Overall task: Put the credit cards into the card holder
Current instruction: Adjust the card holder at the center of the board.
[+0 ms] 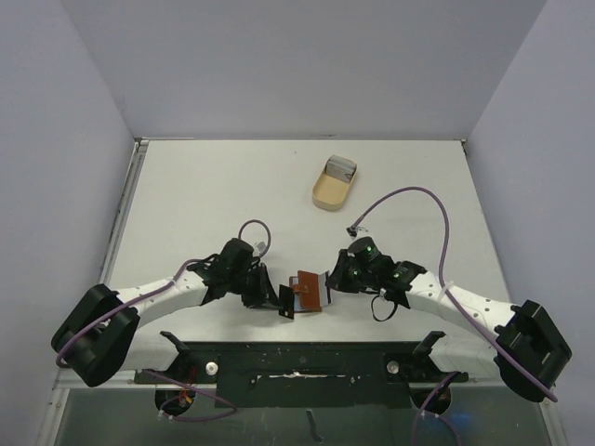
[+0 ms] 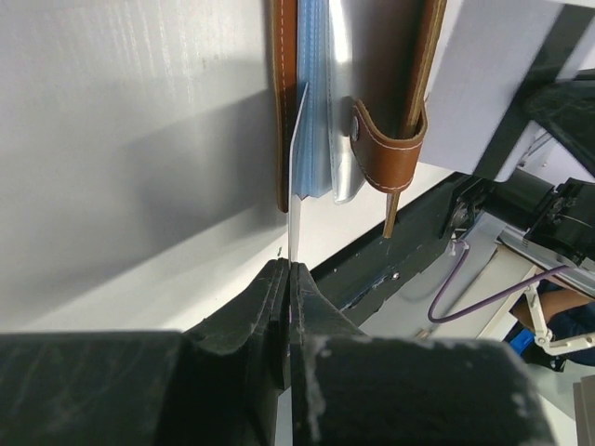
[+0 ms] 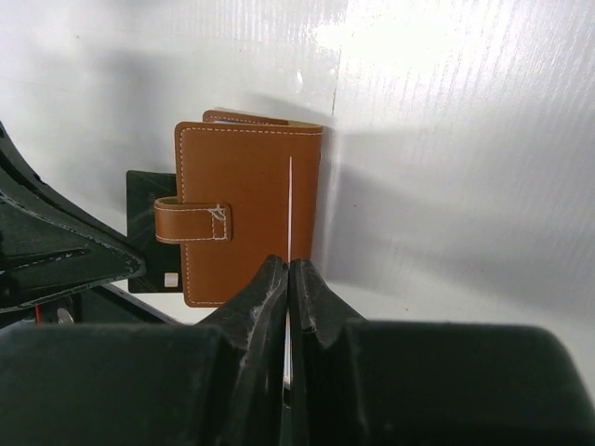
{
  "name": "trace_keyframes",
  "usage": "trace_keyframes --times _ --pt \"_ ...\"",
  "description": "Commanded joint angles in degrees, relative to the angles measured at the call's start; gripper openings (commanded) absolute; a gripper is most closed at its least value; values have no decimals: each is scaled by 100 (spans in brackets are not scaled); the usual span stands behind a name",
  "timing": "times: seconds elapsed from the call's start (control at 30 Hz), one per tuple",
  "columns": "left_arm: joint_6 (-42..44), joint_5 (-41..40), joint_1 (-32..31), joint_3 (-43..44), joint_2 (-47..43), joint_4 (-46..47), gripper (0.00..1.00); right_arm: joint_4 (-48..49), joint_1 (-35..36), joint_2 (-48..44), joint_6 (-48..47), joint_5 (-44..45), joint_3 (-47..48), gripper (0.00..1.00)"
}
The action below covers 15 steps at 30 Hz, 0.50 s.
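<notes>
Brown leather card holder sits near the table's front edge, between both arms. Left wrist view: the left gripper is clamped on a black credit card, seen edge-on, its tip inside the holder. Right wrist view: the right gripper pinches another thin card against the holder's side. A skewed push could buckle either card or shove the holder away.
</notes>
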Motion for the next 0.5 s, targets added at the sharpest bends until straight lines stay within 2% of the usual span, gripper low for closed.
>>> trace_keyframes --times 0.0,0.47 --pt "-25 116 47 -16 21 449 0 420 88 218 93 -2 -145 0" --pt "-466 796 69 -275 -23 1721 0 647 161 362 179 44 -364 0"
